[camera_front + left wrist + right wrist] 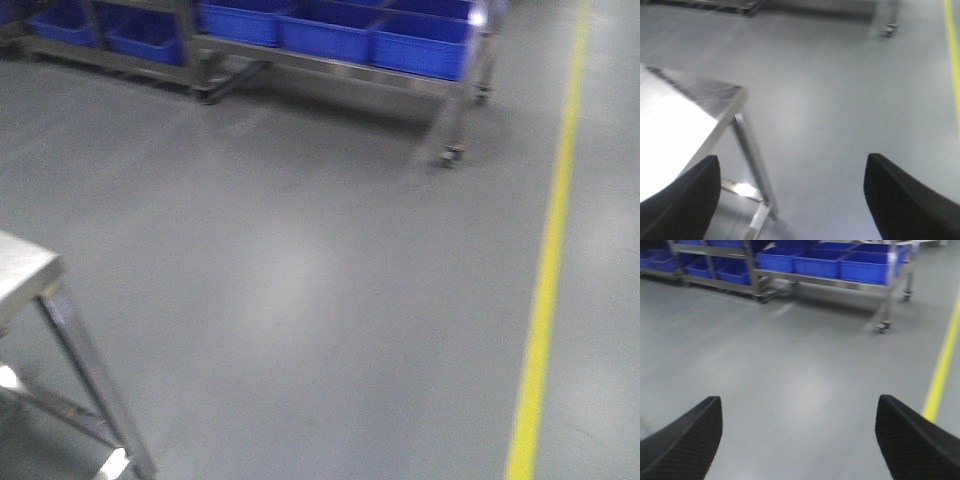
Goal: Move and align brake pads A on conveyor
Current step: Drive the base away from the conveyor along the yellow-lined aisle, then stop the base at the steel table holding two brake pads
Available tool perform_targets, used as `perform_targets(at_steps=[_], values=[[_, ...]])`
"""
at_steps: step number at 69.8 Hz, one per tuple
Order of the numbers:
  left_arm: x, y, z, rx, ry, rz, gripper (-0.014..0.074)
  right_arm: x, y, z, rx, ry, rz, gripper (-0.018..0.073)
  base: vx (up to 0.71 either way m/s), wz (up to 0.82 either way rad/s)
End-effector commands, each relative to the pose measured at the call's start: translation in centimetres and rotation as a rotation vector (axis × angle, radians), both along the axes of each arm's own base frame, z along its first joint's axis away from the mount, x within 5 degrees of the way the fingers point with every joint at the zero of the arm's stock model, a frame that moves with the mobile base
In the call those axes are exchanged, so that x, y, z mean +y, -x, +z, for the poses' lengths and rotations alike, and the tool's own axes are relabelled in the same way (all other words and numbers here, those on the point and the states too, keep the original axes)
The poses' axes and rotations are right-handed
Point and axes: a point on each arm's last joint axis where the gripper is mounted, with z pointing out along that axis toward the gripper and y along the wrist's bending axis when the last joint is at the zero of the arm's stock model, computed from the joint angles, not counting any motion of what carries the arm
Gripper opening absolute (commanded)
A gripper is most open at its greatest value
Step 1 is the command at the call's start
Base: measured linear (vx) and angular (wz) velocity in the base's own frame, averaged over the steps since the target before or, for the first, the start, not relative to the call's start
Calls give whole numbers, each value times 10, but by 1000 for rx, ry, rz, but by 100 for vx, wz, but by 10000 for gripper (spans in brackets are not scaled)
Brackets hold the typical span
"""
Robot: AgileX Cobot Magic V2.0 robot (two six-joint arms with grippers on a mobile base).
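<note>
1. Progress: no brake pads A in any view, and no conveyor either; nothing here shows a pad moved or aligned; my judgement is that the handling part of the task is not under way at this moment, and all of it is left as far as these views tell.
2. Surroundings: grey floor (300, 250) fills most of each view; a yellow line (545, 290) runs along its right side; a wheeled rack (450, 95) with blue bins (330, 30) stands at the far end; a corner of a shiny steel table (20, 265) shows at lower left, nothing visible on that corner; all views are soft with blur.
3. Left gripper (791, 156): jaws spread wide, black fingers (685, 200) at either edge of the wrist view, nothing between them but floor; the table corner lies just below and to its left.
4. Right gripper (799, 398): likewise wide apart and empty; bare floor beneath, rack well ahead.
5. Pads relative to grippers: cannot tell; pads and belt lie somewhere outside all three views, so no bearing can be given; likely the robot must first bring the belt into sight.
</note>
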Motion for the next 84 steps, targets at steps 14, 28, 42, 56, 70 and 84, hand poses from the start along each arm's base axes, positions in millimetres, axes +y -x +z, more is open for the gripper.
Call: perform_targets(at_steps=[14,28,42,56,70,84], values=[[-1,-3,12,-83,3,-10,548,-1,-2,14,-81,-10,-11,589,24,90],[-1,-3,12,-83,3,-10,548,-1,-2,14,-81,-10,-11,589,26,79],[-1,-3,12,-83,3,-10,548,-1,-2,14,-81,-10,-11,589,29,71],[-1,-3,12,-83,3,-10,548,-1,-2,14,-81,-9,-11,589,27,70],[-1,-3,12,-83,3,-10,548,-1,-2,14,-81,-10,-11,589,24,74],[-1,-3,12,-83,3,-10,548,-1,-2,14,-81,-10,-11,589,21,81]])
